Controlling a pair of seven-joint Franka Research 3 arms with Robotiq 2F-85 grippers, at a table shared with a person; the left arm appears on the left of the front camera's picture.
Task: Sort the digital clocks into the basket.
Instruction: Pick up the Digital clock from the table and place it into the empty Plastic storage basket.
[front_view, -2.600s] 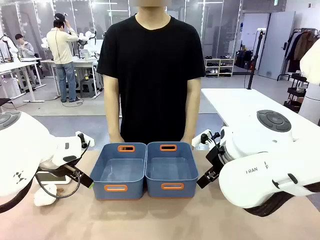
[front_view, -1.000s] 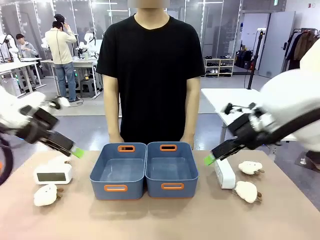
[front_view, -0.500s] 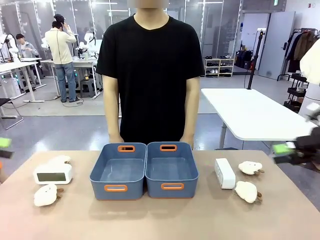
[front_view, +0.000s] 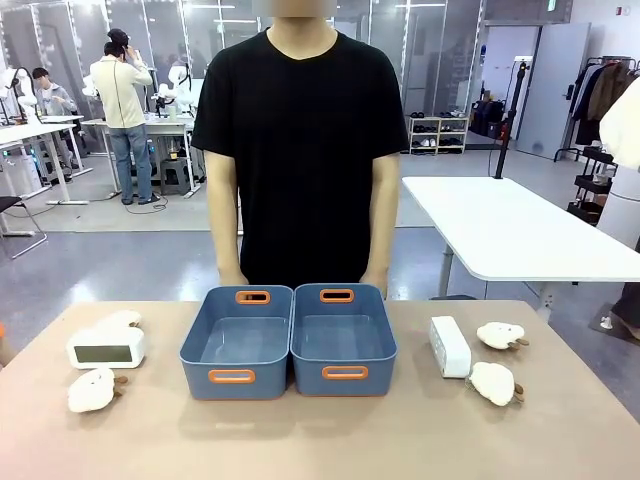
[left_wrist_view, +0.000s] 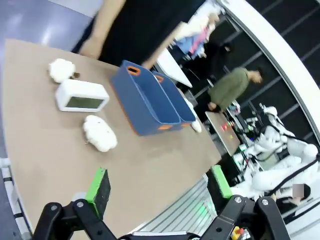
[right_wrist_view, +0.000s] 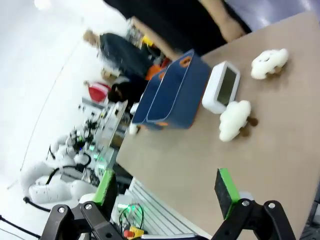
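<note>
The digital clocks (front_view: 105, 350) sit on the table (front_view: 320, 440), flanking the baskets (front_view: 200, 378), likely one per arm. Our left gripper (left_wrist_view: 159, 184) and right gripper (right_wrist_view: 166, 189) gape wide, empty.

Bright even light; wrist views blurred, warped.

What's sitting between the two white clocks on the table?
In the front view, two empty blue bins, the left bin and the right bin, stand side by side between the left clock and the right clock.
</note>
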